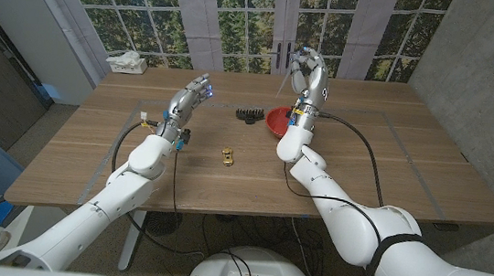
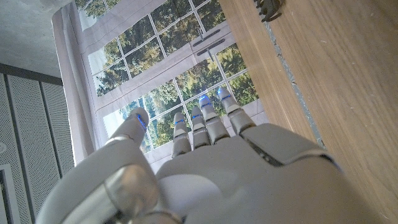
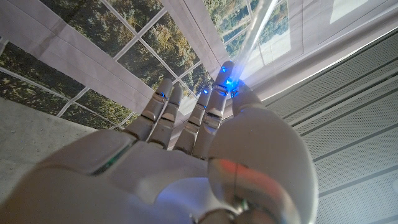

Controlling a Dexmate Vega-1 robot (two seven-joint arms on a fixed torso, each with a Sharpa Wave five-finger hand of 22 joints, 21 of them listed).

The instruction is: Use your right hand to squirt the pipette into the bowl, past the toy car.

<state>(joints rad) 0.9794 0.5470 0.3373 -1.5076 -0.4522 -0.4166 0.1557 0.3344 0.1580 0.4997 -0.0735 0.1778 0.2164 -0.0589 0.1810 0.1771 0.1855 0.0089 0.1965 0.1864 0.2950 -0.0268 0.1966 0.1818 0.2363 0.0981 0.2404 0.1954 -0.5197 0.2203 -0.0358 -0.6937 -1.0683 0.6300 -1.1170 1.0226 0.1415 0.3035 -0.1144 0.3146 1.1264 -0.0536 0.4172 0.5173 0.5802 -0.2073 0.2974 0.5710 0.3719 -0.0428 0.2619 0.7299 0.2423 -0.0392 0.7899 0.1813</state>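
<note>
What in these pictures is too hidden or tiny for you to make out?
- Red bowl: head view, the right arm covers much of it; contents hidden.
- Clear pipette: head view, too thin to tell liquid; right wrist view, blurred streak.
- Small yellow toy car: too small for detail.
- Black comb-like object: identity unclear.

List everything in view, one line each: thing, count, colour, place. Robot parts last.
Toy car: one, yellow, near the table's middle, between the two arms.
Bowl: one, red, on the table past the car, partly hidden by the right forearm.
Comb-like object: one, black, on the table left of the bowl.
Pipette: one, clear, held by the right hand, raised above the bowl.
Tissue box: one, pale, at the table's far left corner.
Table: one, brown wood.
Left hand: one, white and grey, fingers apart, raised above the table's left part, holding nothing.
Right hand: one, white and grey, raised above the bowl, holding the pipette.
</note>
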